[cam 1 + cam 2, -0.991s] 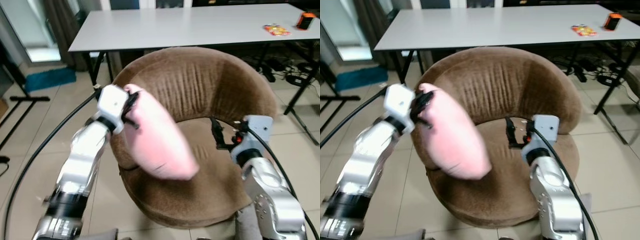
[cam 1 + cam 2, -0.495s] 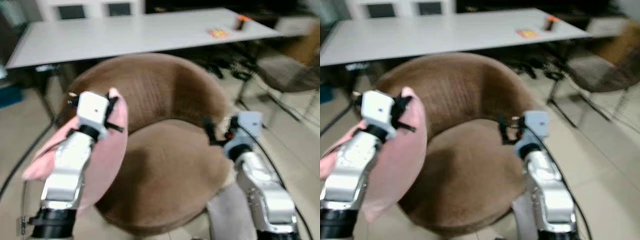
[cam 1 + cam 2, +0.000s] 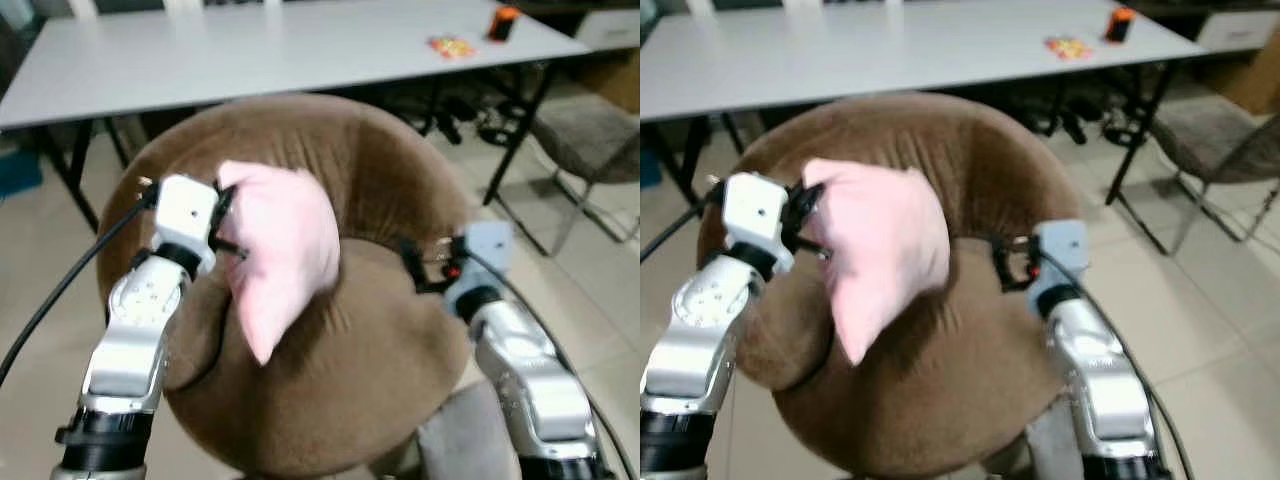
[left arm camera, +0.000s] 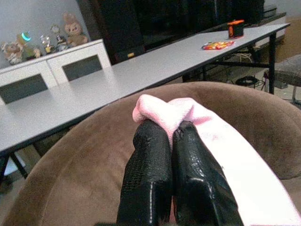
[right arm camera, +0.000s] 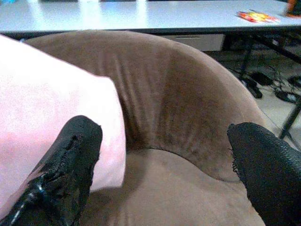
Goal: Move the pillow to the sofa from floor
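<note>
Partly blurred, left tool pinching pillow corner, over sofa

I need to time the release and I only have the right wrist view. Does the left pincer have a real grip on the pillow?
Observer: Yes. The left pincer is shut on a pinched corner of the pink pillow.
Operator: Is the pillow resting on the seat?
Observer: No, it hangs over the brown sofa, its lower tip above the seat.
Operator: And my right pincer?
Observer: The right pincer is open above the seat, beside the pillow, holding nothing.
</note>
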`<state>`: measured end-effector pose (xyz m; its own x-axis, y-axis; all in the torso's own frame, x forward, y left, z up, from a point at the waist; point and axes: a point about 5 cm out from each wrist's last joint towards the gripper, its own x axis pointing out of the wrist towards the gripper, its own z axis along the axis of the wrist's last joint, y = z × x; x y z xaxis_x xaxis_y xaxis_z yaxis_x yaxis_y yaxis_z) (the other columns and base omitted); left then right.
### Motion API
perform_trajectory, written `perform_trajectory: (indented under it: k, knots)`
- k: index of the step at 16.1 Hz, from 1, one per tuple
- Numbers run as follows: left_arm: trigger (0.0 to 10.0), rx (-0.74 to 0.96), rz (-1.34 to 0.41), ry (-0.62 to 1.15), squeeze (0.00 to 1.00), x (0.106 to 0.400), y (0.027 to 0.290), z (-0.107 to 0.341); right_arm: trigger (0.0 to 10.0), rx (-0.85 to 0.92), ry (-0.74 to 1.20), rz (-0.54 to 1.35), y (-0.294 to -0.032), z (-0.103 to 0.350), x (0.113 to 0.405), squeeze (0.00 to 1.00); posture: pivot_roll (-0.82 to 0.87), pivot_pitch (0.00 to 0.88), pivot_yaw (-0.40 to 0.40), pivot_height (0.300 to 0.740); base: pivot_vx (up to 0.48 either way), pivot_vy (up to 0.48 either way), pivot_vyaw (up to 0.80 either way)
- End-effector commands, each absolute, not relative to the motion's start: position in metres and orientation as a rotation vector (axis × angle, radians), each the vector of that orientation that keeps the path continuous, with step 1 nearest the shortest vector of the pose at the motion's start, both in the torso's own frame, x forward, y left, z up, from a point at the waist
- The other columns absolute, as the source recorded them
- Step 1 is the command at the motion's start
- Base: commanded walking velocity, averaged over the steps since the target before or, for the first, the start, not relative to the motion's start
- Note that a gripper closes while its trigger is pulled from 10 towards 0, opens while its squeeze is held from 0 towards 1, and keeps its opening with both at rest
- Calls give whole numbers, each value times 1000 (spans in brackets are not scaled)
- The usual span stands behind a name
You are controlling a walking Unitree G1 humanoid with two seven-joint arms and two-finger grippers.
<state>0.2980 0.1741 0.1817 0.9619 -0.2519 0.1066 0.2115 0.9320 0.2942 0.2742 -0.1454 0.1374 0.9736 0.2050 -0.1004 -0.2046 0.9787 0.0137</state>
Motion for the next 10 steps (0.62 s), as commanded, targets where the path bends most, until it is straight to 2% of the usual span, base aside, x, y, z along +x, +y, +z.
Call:
perform_trajectory:
  k: [1,2,10]
  knots:
    - [10000,302,-197,-179,0,296,183,192,10000,1,82,268,-133,141,275,0,-6,0,-3,740,0,0,800]
    - [10000,307,-201,-178,0,297,183,191,10000,3,83,266,-133,141,276,0,-3,0,-7,740,0,0,800]
    - [10000,407,-369,-109,0,318,177,179,10000,3,101,220,-138,136,278,0,-13,0,1,740,0,0,0]
